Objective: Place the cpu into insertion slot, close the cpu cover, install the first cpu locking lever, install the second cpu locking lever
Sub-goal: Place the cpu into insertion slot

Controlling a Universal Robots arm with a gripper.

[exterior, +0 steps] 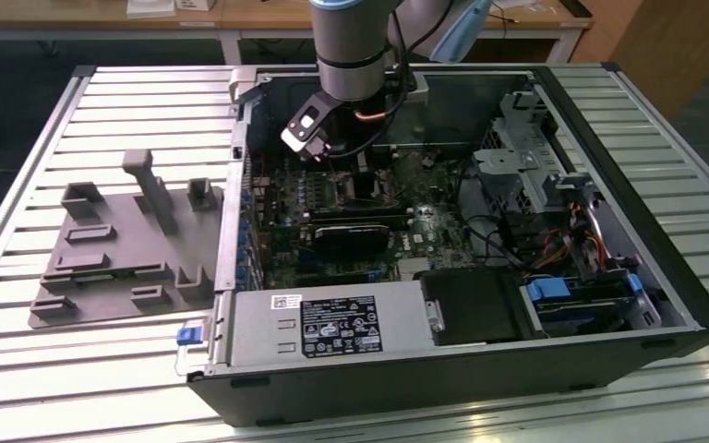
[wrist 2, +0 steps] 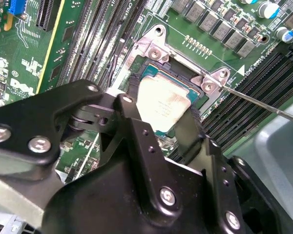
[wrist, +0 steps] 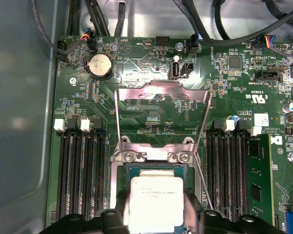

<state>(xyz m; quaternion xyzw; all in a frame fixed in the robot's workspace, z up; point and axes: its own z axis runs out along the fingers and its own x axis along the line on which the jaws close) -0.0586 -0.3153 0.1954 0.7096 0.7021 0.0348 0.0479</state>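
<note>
Pincer is clamped on the cpu. In both wrist views we see black fingers tight against two opposite edges of the chip, silver top facing up. The jaws are open only as wide as the chip.

The cpu is directly over the insertion slot and square to it. We can't tell if it is fully seated or a hair above the contacts. The slot's far edge and its two screws show just beyond the chip.

The cpu cover is swung open and tilted up off its hinge at that far edge, with green board visible through its cut-out. One locking lever is unlatched, a thin wire rod angling away from the slot corner over the memory slots. These flank the socket on both sides.

In the exterior view, the arm drops straight into the open PC case, which lies on the slatted counter. Wrist is low over the motherboard, near the black card. A grey fixture block sits on the counter just beside the case, on the exterior view's left.
</note>
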